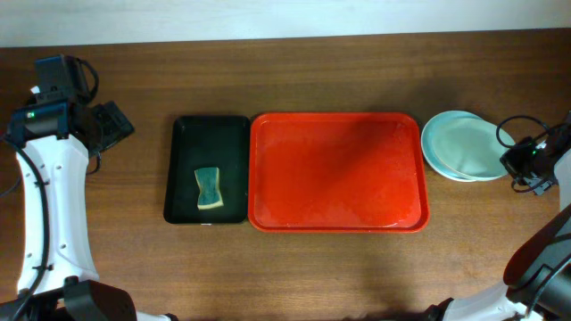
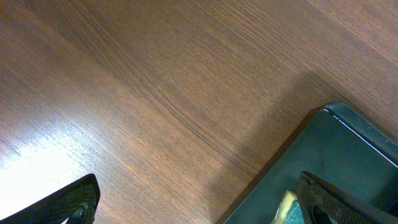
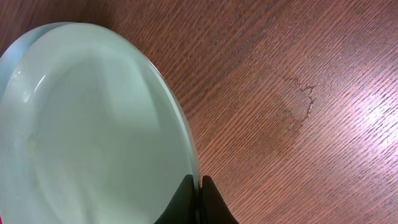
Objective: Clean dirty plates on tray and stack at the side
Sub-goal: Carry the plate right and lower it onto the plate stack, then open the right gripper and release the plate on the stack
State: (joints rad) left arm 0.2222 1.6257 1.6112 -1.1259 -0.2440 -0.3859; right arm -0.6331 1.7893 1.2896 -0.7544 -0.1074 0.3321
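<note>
The red tray point(image 1: 337, 214) lies mid-table with nothing on it. To its right, the plates point(image 1: 446, 143) sit stacked on the wood. The top one is pale mint point(image 3: 87, 130), and another rim point(image 3: 15, 46) peeks out beneath it. My right gripper point(image 1: 510, 161) point(image 3: 199, 198) is shut on the top plate's right rim, one finger inside and one outside. At the far left my left gripper point(image 1: 118, 126) point(image 2: 199, 208) hangs open and holds nothing. It is over bare wood beside the black tray's corner.
A narrow black tray point(image 1: 208, 134) point(image 2: 351, 155) lies against the red tray's left side, with a green-and-yellow sponge point(image 1: 208, 188) point(image 2: 288, 208) in it. A faint damp mark point(image 3: 297, 99) shows on the wood right of the plates.
</note>
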